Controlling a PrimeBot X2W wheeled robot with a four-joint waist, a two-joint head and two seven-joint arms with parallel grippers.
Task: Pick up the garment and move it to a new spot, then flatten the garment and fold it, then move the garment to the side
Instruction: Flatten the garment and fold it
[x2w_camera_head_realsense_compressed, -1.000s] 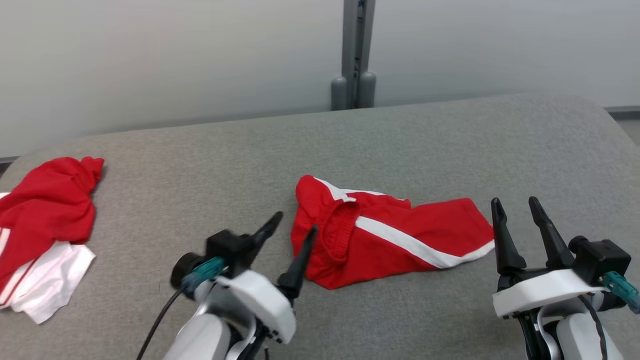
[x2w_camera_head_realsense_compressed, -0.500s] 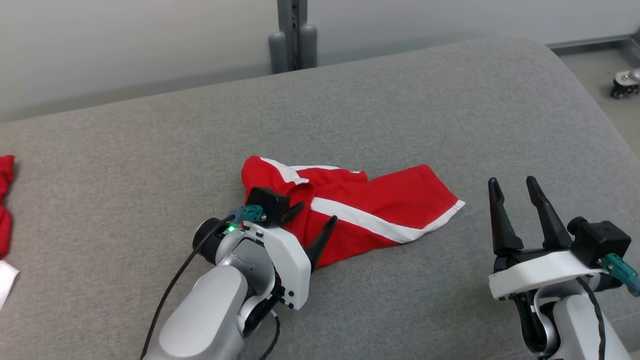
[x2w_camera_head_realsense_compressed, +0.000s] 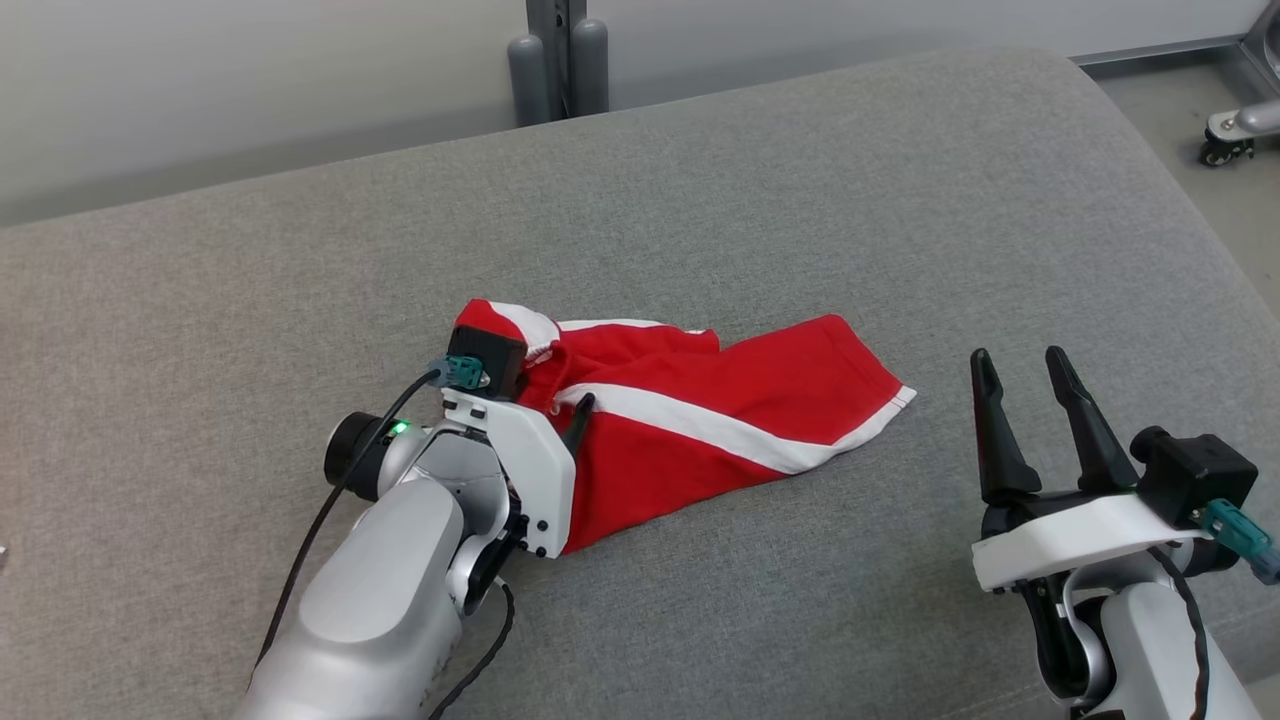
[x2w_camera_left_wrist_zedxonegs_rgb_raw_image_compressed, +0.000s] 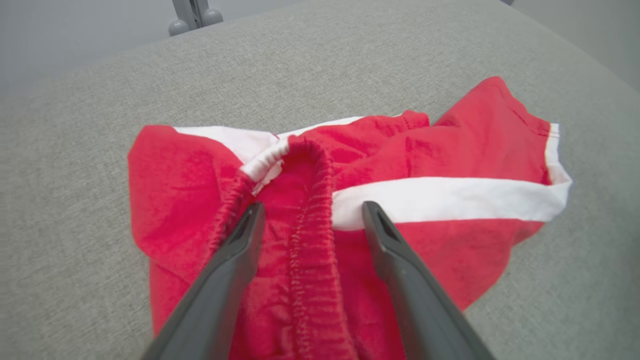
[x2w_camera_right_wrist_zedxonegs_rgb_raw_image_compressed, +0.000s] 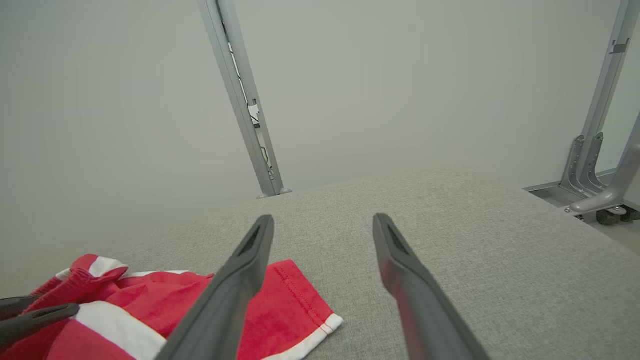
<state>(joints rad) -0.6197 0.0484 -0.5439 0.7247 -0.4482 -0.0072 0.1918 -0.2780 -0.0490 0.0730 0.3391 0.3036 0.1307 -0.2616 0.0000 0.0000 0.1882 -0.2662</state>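
Observation:
The garment (x2w_camera_head_realsense_compressed: 720, 420) is a pair of red shorts with a white side stripe, lying crumpled on the grey cushion (x2w_camera_head_realsense_compressed: 800, 200). My left gripper (x2w_camera_head_realsense_compressed: 565, 400) is open right over its waistband end. In the left wrist view that gripper (x2w_camera_left_wrist_zedxonegs_rgb_raw_image_compressed: 312, 212) straddles the gathered elastic waistband (x2w_camera_left_wrist_zedxonegs_rgb_raw_image_compressed: 310, 210), one finger on each side, the jaws not closed on it. My right gripper (x2w_camera_head_realsense_compressed: 1015, 365) is open at the lower right, to the right of the shorts' leg hem and clear of it. In the right wrist view its fingers (x2w_camera_right_wrist_zedxonegs_rgb_raw_image_compressed: 250, 260) point past the hem (x2w_camera_right_wrist_zedxonegs_rgb_raw_image_compressed: 305, 310) toward the wall.
The grey cushion's rounded right edge (x2w_camera_head_realsense_compressed: 1190, 210) drops to the floor, where a wheeled metal leg (x2w_camera_head_realsense_compressed: 1225, 135) stands. A grey post (x2w_camera_head_realsense_compressed: 555, 50) rises behind the cushion against the wall. Bare cushion lies left of and behind the shorts.
The head camera has turned right, taking a second red and white cloth out of the picture. My left gripper has advanced onto the shorts' waistband. The right gripper has shifted a little to the right.

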